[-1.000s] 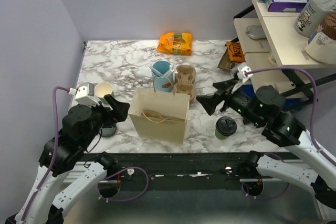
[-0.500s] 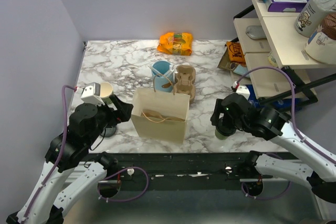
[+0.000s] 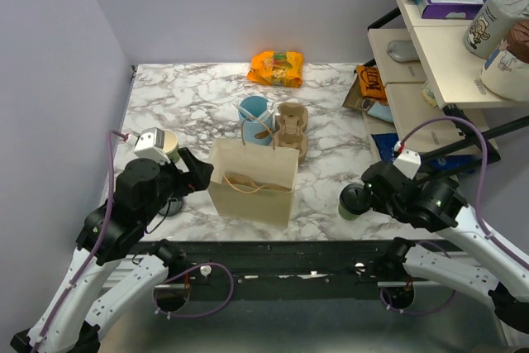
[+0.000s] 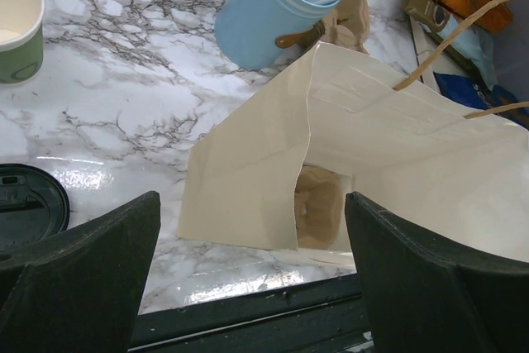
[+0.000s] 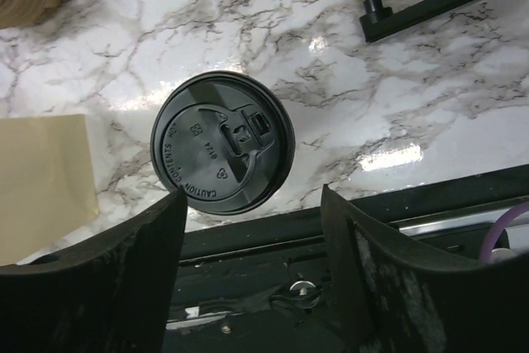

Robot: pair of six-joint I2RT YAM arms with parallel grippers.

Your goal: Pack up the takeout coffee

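The right gripper has dropped close to the takeout coffee, jaws narrowing but not yet clenched; a grasp seems imminent

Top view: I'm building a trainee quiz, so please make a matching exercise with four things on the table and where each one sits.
Things:
1. lidded cup
2. paper bag
3. orange packet
4. blue cup

Places:
A. far edge of the table
B. just behind the bag
C. near edge, right of the bag
D. middle, standing open

Pairs: 1-C; 2-D; 3-A; 4-B
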